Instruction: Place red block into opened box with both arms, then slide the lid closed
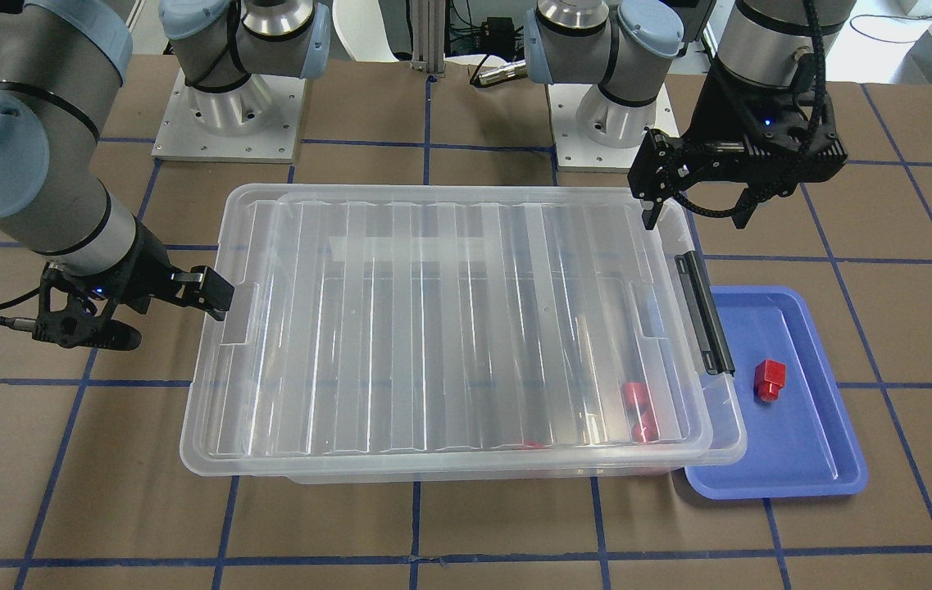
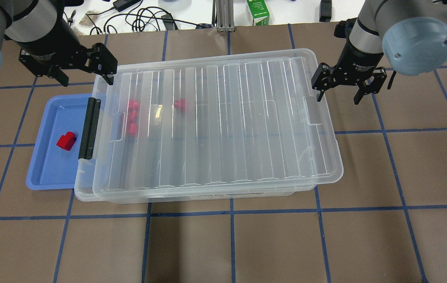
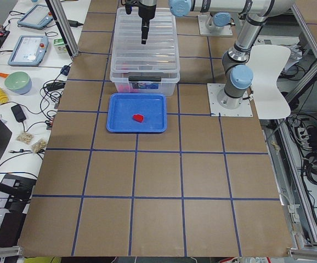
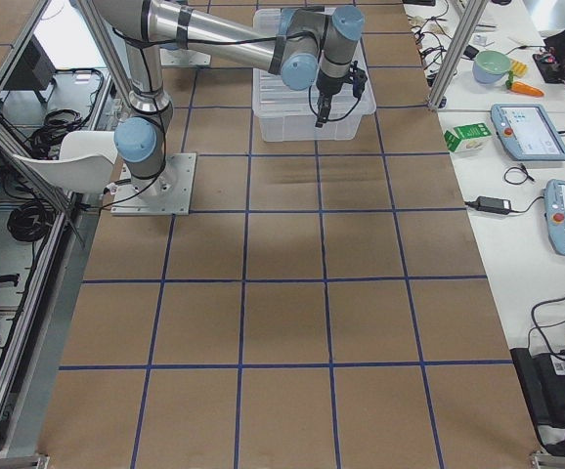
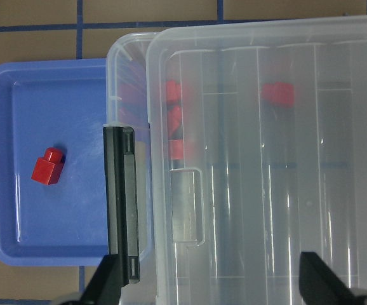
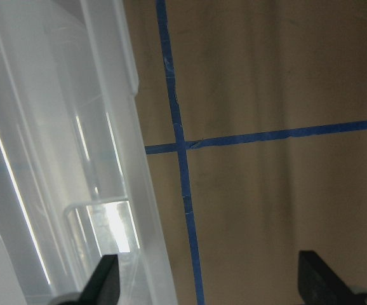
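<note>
One red block (image 2: pixel 66 141) (image 1: pixel 769 379) (image 5: pixel 47 166) lies alone on the blue tray (image 2: pixel 50 165). Several more red blocks (image 2: pixel 132 116) show through the clear box (image 2: pixel 83 179). The ribbed lid (image 2: pixel 223 122) (image 1: pixel 449 328) rests on top of the box, shifted toward my right side. A narrow strip stays uncovered by the black latch bar (image 2: pixel 89 127) (image 5: pixel 123 216). My left gripper (image 2: pixel 85 78) (image 1: pixel 697 215) hangs open above the box's far corner at the latch end, holding nothing. My right gripper (image 2: pixel 338 97) (image 1: pixel 172 322) is open just off the lid's opposite short edge.
The tray (image 1: pixel 810 459) butts against the box's latch end and is partly tucked under its rim. Both arm bases (image 1: pixel 228 123) stand close behind the box. A green carton (image 2: pixel 258 11) and cables lie beyond the table's far edge. Brown table with blue tape lines stretches in front.
</note>
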Robot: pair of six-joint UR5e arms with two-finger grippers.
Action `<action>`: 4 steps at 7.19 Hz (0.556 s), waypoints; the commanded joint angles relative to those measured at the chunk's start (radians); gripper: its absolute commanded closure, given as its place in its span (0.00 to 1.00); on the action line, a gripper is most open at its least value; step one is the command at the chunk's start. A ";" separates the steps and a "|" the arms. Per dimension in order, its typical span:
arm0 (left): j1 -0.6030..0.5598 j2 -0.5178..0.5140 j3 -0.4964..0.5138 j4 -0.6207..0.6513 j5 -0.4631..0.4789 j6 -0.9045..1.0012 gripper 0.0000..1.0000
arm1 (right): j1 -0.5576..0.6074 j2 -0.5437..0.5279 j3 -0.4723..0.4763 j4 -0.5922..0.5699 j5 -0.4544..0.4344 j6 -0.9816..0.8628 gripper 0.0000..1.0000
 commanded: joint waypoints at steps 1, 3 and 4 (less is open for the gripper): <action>0.000 0.000 0.000 0.001 0.000 0.000 0.00 | 0.000 0.012 0.001 -0.004 0.000 0.002 0.00; 0.000 0.001 0.000 -0.001 0.000 0.000 0.00 | 0.000 0.030 0.000 -0.005 0.000 -0.001 0.00; 0.000 0.001 0.000 0.001 0.000 0.000 0.00 | -0.001 0.039 0.001 -0.016 -0.002 -0.004 0.00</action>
